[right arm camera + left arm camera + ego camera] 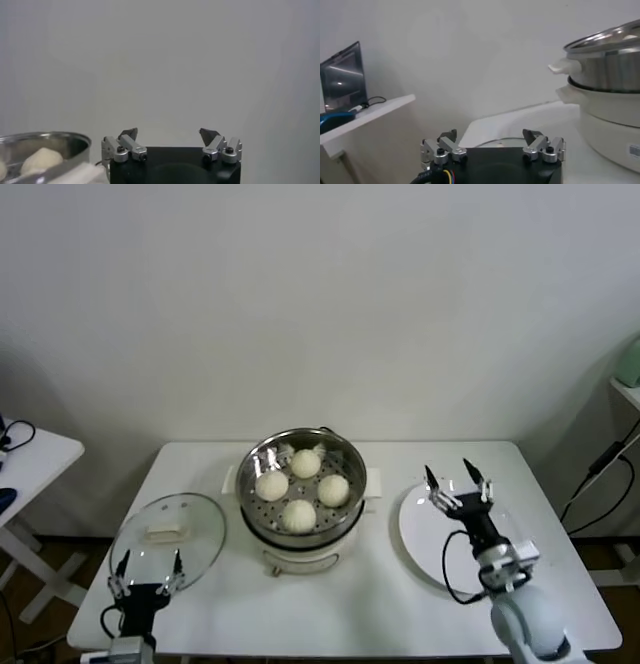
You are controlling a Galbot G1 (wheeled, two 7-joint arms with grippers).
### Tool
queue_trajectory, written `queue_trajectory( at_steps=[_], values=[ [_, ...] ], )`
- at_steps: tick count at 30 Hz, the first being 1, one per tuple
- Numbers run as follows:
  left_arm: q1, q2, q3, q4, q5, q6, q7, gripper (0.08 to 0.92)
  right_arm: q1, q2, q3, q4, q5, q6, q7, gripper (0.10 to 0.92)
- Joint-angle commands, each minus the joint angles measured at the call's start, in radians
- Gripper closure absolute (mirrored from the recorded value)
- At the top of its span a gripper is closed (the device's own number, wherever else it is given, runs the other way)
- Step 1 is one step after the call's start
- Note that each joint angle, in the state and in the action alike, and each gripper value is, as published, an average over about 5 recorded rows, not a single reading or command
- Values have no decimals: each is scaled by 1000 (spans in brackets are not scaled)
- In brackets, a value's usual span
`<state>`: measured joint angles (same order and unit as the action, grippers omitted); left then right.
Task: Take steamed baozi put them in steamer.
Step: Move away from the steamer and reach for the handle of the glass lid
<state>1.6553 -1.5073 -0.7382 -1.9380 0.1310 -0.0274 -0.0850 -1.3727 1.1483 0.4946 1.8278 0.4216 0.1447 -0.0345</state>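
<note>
Grippers first: we hold our right gripper (458,475) raised over the white plate (420,534), forearm reaching forward from the near table edge, jaws spread wide and empty. Our left gripper (148,564) sits low at the near left edge of the white table (400,604), over the near rim of the glass lid (165,536), jaws likewise wide apart and holding nothing. We see all four steamed baozi (299,514) resting on the perforated tray inside the steamer (300,484), mid-table between lid and plate. We spot a small label (634,150) on the steamer's base, too small to read.
</note>
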Motion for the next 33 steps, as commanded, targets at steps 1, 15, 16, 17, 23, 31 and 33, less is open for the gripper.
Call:
queue_trajectory(
  at_steps=[1,15,16,17,23,31,33],
  values=[
    [-7,9,-8,12,96,-16,-30,177,-189,152,85,-41,-41,154,-43,203],
    [-84,123,6,235,932,-156,-320,177,-217,179,78,-68,-41,215,-40,203],
    [-92,126,7,253,968,-153,-328,177,-217,179,78,-71,-40,219,-40,203],
    [-102,129,7,276,1003,-149,-336,177,-217,180,78,-74,-40,223,-40,203],
    [-157,136,12,379,1105,-130,-342,177,-209,181,72,-95,-37,242,-40,203],
    [-213,137,15,437,1145,-63,-302,177,-193,184,58,-127,-17,266,-40,203],
    [-232,139,14,454,1146,-60,-297,177,-193,183,55,-133,-10,272,-40,203]
  ],
)
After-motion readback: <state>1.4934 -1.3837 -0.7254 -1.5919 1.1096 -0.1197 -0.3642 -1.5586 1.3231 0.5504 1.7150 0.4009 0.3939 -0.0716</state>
